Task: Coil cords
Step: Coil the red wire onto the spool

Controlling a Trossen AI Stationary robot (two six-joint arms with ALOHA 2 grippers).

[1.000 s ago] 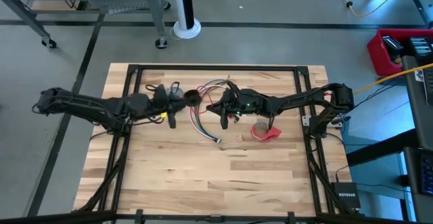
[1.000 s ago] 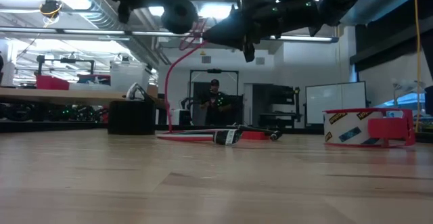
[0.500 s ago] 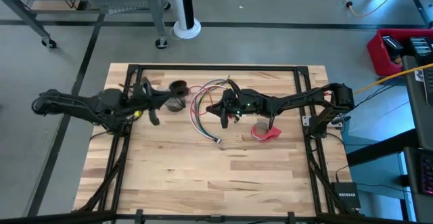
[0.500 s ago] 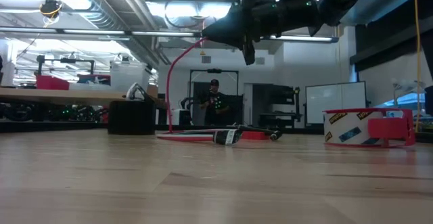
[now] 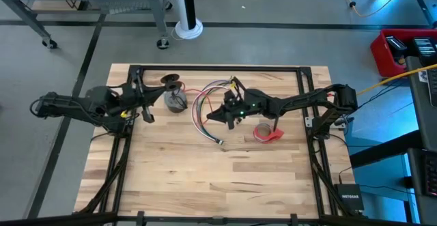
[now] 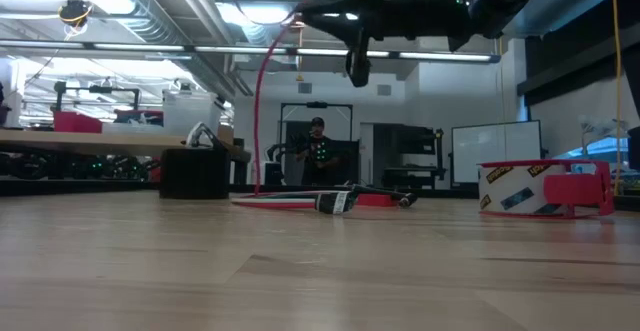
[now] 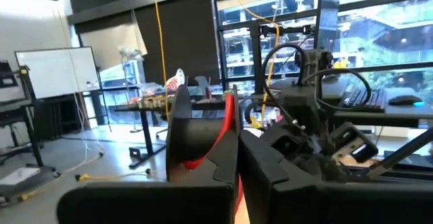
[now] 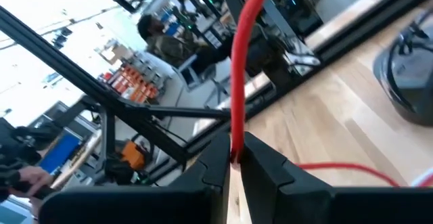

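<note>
The long bundle of red, green, white and grey wires point(image 5: 203, 110) lies looped on the table's far middle, its plug end point(image 5: 218, 142) nearer. My right gripper point(image 5: 229, 115) hovers over the loop, shut on its red wire point(image 6: 262, 121). My left gripper point(image 5: 162, 86) is high over the far left, shut on the small black-and-red coil point(image 5: 169, 81), which also shows in the left wrist view point(image 7: 193, 139). The small grey coil point(image 5: 177, 102) rests on the table between the two grippers and also shows in the right wrist view point(image 8: 409, 82). My left gripper pinches the black-and-red coil point(image 7: 203, 158) between its two fingers, which point level toward the table's right. The coil is lifted clear of the table. My right gripper pinches the single red wire point(image 8: 235, 149) between its two fingertips. The wire rises in a tall arc point(image 6: 275, 61) from the bundle on the table to the fingers.
A red tape roll point(image 5: 263, 132) with a small red block point(image 5: 274, 136) stands to the right of the bundle. A black frame point(image 5: 218, 69) runs along the table's far edge and sides. Bare wood lies toward the near edge. A person point(image 6: 317, 151) stands far behind the table.
My left gripper has gone up and toward the table's far left with the black-and-red coil, uncovering the grey coil on the table. My right gripper has risen a little and turned, drawing the red wire's arc taller; the rest of the bundle has stayed on the table.
</note>
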